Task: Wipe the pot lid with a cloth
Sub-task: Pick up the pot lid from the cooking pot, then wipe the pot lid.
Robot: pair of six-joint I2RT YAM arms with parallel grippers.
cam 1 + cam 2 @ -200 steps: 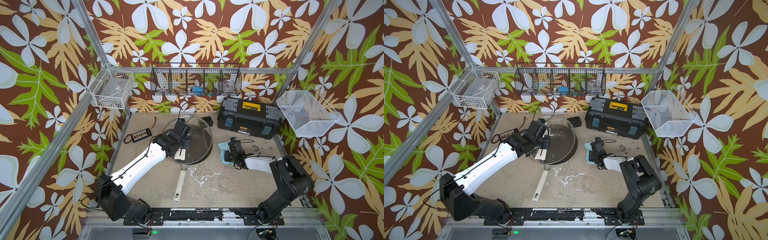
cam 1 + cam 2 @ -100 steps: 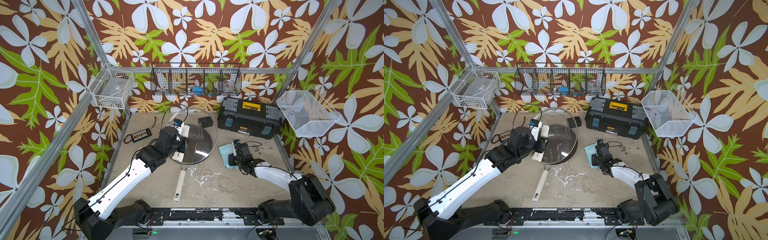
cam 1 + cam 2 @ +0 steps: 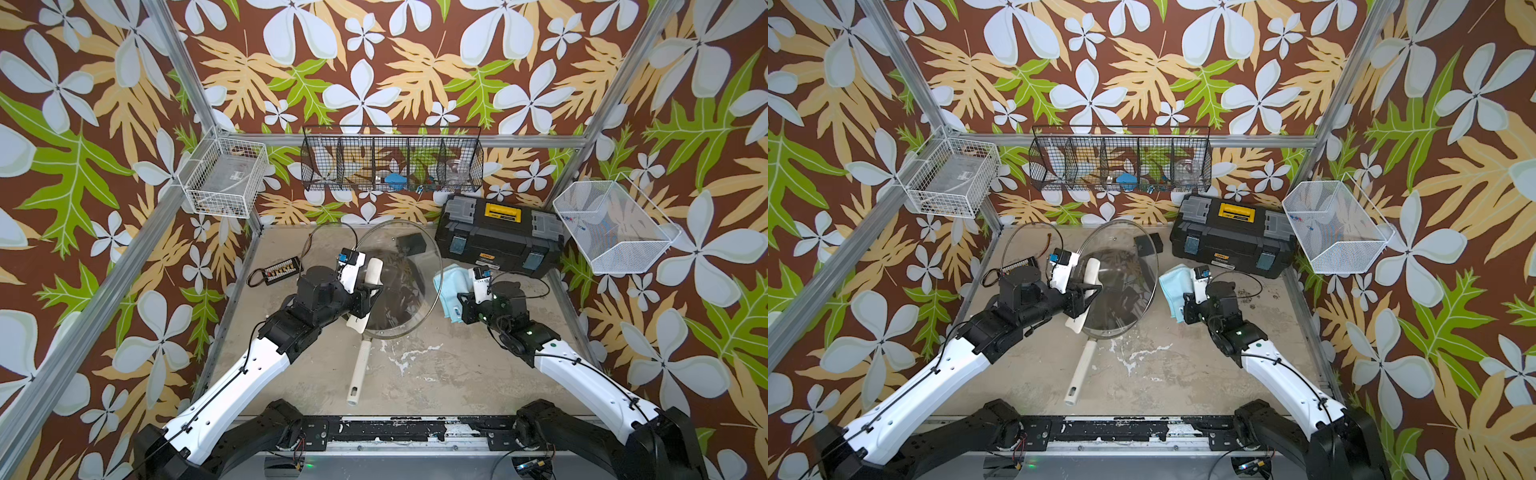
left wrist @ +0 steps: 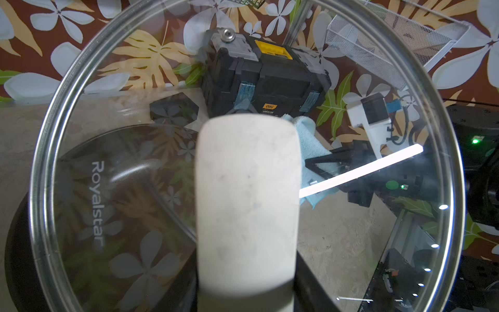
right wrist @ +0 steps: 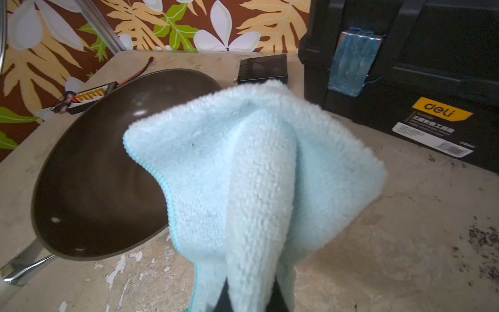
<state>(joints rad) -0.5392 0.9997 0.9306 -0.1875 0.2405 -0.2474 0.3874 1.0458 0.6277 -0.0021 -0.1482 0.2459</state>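
Pot lid: a clear, domed glass disc with a thin bright metal rim. You hold it nearly on edge above the middle of the table, over the frying pan. The glass reflects the leaf-patterned walls and looks unbroken. Your left gripper is clamped on the lid's long cream-white bar handle, which is matte and faintly scuffed in the left wrist view.

Your right gripper pinches the cloth, a light blue, fluffy microfibre with a stitched edge, bunched into soft folds around the fingers. The cloth sits just right of the lid's rim; contact cannot be confirmed.

The pan is round, smooth and dark, and its cream handle points toward the near edge. The black hard-plastic toolbox stands far right. The table surface is rough grey with white scuffs.
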